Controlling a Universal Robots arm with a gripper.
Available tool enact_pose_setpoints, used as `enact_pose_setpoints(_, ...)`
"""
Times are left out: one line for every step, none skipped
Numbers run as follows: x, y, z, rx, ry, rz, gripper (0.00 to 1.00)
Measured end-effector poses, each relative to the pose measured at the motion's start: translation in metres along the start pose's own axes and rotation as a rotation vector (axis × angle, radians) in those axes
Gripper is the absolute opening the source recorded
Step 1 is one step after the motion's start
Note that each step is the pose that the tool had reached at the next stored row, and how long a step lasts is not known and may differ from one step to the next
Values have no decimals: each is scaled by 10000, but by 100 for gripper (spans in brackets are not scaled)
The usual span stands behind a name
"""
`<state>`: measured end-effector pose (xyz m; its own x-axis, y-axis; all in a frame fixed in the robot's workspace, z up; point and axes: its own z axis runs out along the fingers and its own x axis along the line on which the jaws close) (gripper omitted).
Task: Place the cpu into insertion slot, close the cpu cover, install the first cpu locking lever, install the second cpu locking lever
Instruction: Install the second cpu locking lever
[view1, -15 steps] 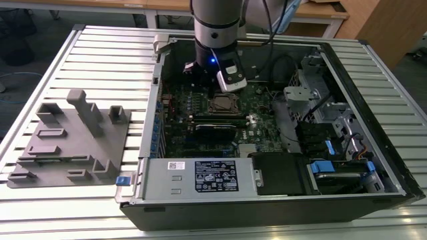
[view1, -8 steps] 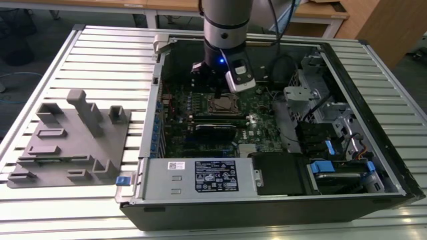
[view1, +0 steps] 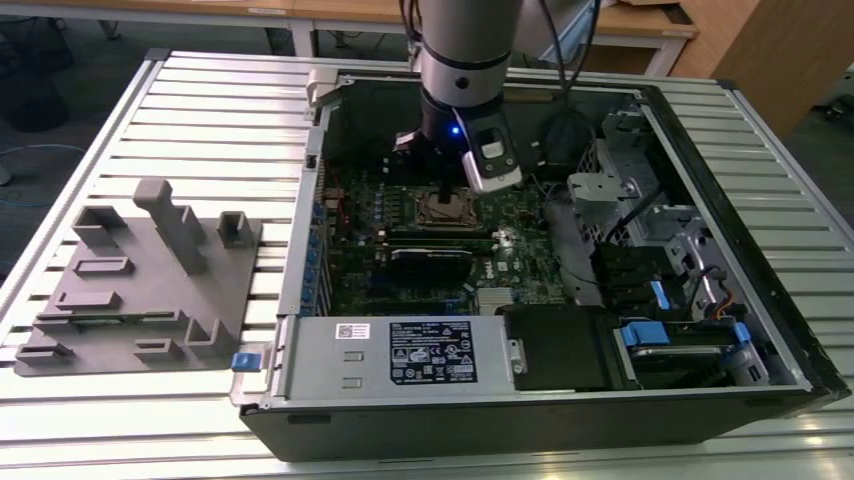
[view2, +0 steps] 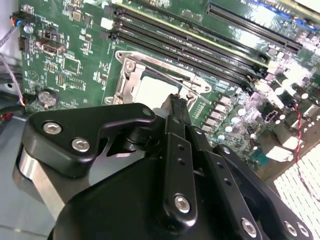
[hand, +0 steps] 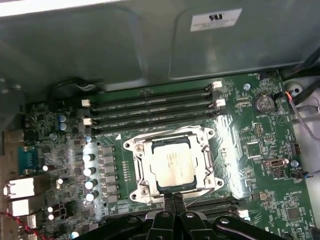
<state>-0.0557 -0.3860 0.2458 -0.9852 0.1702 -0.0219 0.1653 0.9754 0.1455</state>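
Cpu (hand: 171, 162) sitting flat in the insertion slot (hand: 206, 161), dull silver top facing up, framed by the cpu cover (hand: 142, 159), which looks folded down around it with the chip showing through the square cut-out. Likely handling as a light, rigid, thin plate; smooth metal top probably slippery, underside contacts and socket pins judged fragile, so best taken by opposite edges, never pressed at a tilt. Cover plate judged thin stiff sheet metal, hinged, needing a push on its outer edge rather than a pinch. Thin wire levers running along the socket sides, springy by the look of them; not clear from these pictures whether either is latched. Gripper (hand: 173, 199) hanging just above the near edge of the socket in the first wrist view, its narrow black fingers (hand: 168, 201) pressed together into a single blade, pinching nothing. Fingertips (view2: 176, 102) pointing at the socket rim in the second wrist view, chip (view2: 152, 92) lying just beyond them; touching or just clear of the frame, cannot tell. Arm reaching straight down into the open computer case (view1: 747, 130) in the exterior view, tip over the socket (view1: 447, 208) on the green motherboard (view1: 527, 225). Memory slots (hand: 150, 107) lying just beside the socket on the far side from the fingers. Grey fixture block (view1: 140, 275) resting on the slatted table (view1: 200, 100), well apart toward the exterior view's left.
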Motion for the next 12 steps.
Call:
enact_pose_setpoints(-4, -12, 13, 1, 0, 1, 10)
enact_pose_setpoints(-6, -27, 27, 1, -1, 1, 10)
enact_pose_setpoints(-8, -42, 40, 1, 0, 2, 10)
enact_pose_setpoints(-10, -58, 53, 0, -1, 2, 10)
enact_pose_setpoints(-12, -73, 65, -1, -1, 2, 10)
enact_pose_setpoints(-14, -87, 74, 0, -1, 2, 10)
enact_pose_setpoints(-15, -96, 84, -1, -1, 1, 10)
enact_pose_setpoints(-16, -102, 95, -2, -2, 2, 10)
enact_pose_setpoints(-16, -107, 106, -2, -2, 2, 10)
enact_pose_setpoints(-16, -113, 118, 0, -1, 2, 10)
enact_pose_setpoints(-15, -119, 134, 0, -1, 2, 10)
enact_pose_setpoints(-15, -125, 148, 0, -1, 1, 10)
